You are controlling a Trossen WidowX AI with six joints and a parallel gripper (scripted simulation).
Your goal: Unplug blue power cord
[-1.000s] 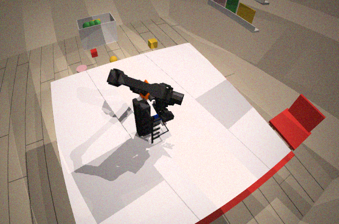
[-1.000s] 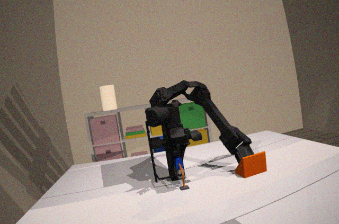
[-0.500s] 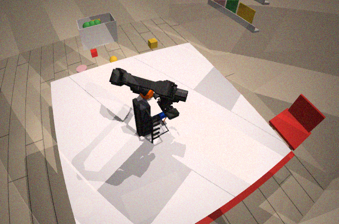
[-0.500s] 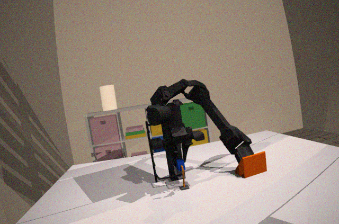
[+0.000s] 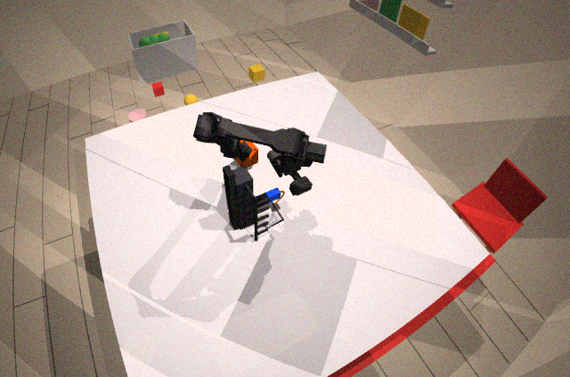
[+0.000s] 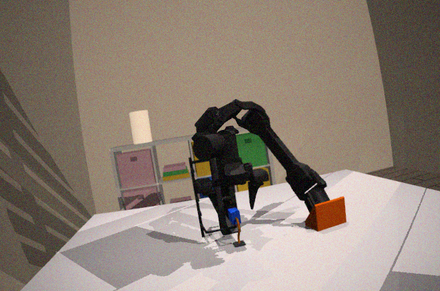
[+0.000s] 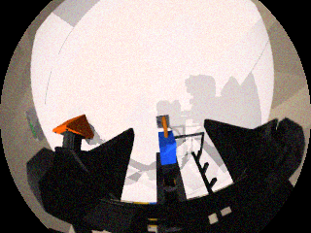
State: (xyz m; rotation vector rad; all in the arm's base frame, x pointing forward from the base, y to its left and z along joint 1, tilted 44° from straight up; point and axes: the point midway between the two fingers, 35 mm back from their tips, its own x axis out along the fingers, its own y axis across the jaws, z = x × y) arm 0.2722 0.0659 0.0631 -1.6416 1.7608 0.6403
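Observation:
The blue plug [image 5: 273, 194] [image 6: 234, 215] [image 7: 167, 148] sits close against the dark upright block that looks like the power strip [image 5: 241, 202]. Whether its prongs are in a socket cannot be told. The orange cord [image 6: 238, 232] [image 7: 165, 127] runs from the plug to a small dark base [image 6: 239, 243] on the table. My gripper [image 6: 237, 208] [image 7: 170, 127] is open wide, one finger on each side of the plug. The wrist view shows gaps between the plug and both fingers. The fingertips are hard to make out in the top view.
A thin black frame with prongs [image 5: 256, 225] [image 6: 197, 199] [image 7: 202, 141] stands beside the block, near one finger. An orange wedge [image 5: 248, 153] [image 6: 330, 213] [image 7: 78, 126] stands at the arm's base. A red chair [image 5: 490, 216] is at the table's edge.

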